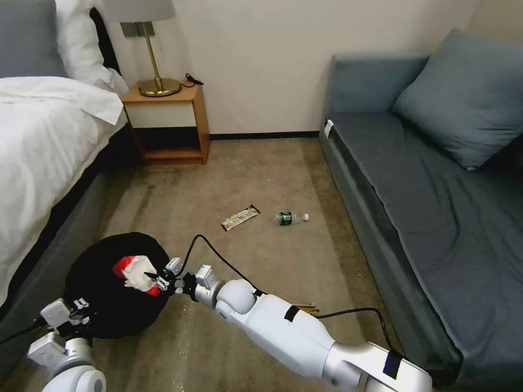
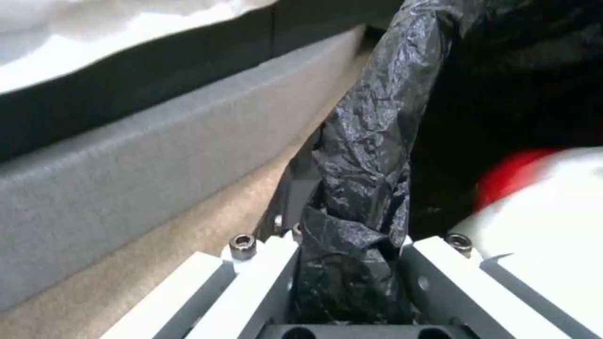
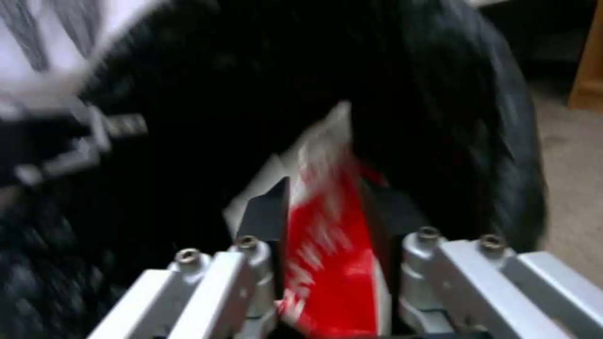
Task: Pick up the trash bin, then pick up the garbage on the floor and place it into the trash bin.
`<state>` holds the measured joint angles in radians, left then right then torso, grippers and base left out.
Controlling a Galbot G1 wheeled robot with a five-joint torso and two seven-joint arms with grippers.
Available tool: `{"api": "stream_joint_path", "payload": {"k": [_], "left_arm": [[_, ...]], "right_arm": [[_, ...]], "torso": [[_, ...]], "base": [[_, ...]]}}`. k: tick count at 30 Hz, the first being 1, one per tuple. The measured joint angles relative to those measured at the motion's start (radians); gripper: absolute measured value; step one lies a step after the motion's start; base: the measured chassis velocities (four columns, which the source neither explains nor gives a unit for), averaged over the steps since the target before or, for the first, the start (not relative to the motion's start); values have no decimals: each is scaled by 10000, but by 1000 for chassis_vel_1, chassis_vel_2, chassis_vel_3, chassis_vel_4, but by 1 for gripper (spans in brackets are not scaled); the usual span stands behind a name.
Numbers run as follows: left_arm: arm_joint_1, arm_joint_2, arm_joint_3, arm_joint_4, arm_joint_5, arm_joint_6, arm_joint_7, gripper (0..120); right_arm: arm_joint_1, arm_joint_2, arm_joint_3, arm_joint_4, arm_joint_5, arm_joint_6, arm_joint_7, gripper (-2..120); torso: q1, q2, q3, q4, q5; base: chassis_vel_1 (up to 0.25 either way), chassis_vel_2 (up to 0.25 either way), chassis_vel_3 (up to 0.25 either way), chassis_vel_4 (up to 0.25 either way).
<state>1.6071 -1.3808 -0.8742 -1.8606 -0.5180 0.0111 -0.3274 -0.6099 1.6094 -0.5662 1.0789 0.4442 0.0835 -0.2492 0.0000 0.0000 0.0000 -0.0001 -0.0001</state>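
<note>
Low at the robot's left in the head view, the trash bin [image 1: 111,288] rests on the carpet, its liner held at the near rim by the left gripper [image 1: 76,316], beside the grey bed base [image 1: 49,256]. The right gripper [image 1: 160,281] reaches over the bin's mouth, letting go of the red-and-white wrapper [image 1: 135,274], which sits above the black liner. Further out on the beige carpet [image 1: 261,174] lie the yellow-green snack wrapper [image 1: 240,218] and, just to its right, the small clear bottle [image 1: 290,218] with white cap, the two apart from each other and well clear of both grippers. A wooden nightstand [image 1: 169,128] with a brass lamp [image 1: 155,65] stands against the far wall; a blue-grey sofa [image 1: 414,179] with a cushion [image 1: 463,98] runs along the right side; white bedding [image 1: 49,125] covers the bed at the left.

Left wrist view: the left gripper's fingers [image 2: 264,273] are clamped close on a fold of the black bin liner [image 2: 364,188] at the rim. The red-and-white wrapper [image 2: 540,188] shows just beyond the liner. The grey bed base [image 2: 144,169] and a strip of carpet [image 2: 207,226] run alongside.

Right wrist view: the right gripper's fingers [image 3: 267,214] are opening around the red-and-white wrapper [image 3: 330,235], directly over the bin's dark interior [image 3: 251,94]. Carpet [image 3: 574,160] shows past the bin's edge.
</note>
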Motion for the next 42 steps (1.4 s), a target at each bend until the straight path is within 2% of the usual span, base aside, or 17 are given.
{"api": "stream_joint_path", "payload": {"k": [2,4,7,9,12,13,17,18,19,22,24,27,30,33,42], "left_arm": [[-83,-41,58,124,54,0,0,3],[-109,-53,71,174,75,1,0,3],[-200,-72,82,349,107,-9,-11,3],[-216,-67,81,387,107,-17,-13,3],[-220,-62,15,440,111,-79,-28,3],[-220,-62,15,440,111,-79,-28,3],[-203,-174,3,441,112,-185,-29,3],[-203,-174,3,441,112,-185,-29,3],[-189,-202,6,457,129,-263,-23,3],[-162,-268,12,504,179,-384,13,3],[-160,-277,14,524,190,-399,18,3],[-157,-307,23,548,231,-415,24,3],[-150,-313,25,547,244,-417,26,3],[-113,-299,18,514,259,-417,39,3],[132,-336,-46,457,322,-515,109,3]], "right_arm": [[-12,-5,13,250,70,-11,18,41],[-22,-6,16,396,103,-15,23,44],[-98,-12,-34,1310,322,-131,61,59],[-116,-66,-89,1663,430,-225,64,64],[-267,-1022,-183,2757,668,-580,40,78],[-267,-1022,-183,2757,668,-580,40,78],[-871,-3029,519,3672,280,-660,-577,94],[-871,-3029,519,3672,280,-660,-577,94],[-1053,-3511,835,3789,121,-697,-972,98],[-1552,-4762,1771,3851,-746,-700,-2257,100],[-1659,-5001,1964,3749,-1008,-622,-2499,100],[-2048,-5561,2672,3303,-1729,-393,-3500,100],[-2196,-5639,2990,3094,-2045,-337,-4049,100],[-2598,-5646,4015,2323,-4008,126,-5527,100],[-2770,-5330,4683,758,-5147,659,-5546,100]], "torso": [[0,0,0,0,0],[0,0,0,0,0],[0,-1,0,0,0],[0,0,0,4,2],[0,-1,0,6,3],[0,-1,0,6,3],[1,-1,0,-2,5],[1,-1,0,-2,5],[0,-1,0,-5,4],[0,-1,-1,-4,6],[0,-1,-1,-5,4],[0,-1,0,-1,6],[0,0,-1,-1,7],[0,-1,-1,0,6],[0,0,-1,1,3]], "base": [[0,0,0,0],[0,0,0,0],[0,0,0,0],[0,0,0,0],[0,0,0,0],[0,0,0,0],[0,0,0,0],[0,0,0,0],[0,0,0,0],[0,0,0,0],[0,0,0,0],[0,0,0,0],[0,0,0,0],[0,0,0,0],[0,0,0,0]]}}
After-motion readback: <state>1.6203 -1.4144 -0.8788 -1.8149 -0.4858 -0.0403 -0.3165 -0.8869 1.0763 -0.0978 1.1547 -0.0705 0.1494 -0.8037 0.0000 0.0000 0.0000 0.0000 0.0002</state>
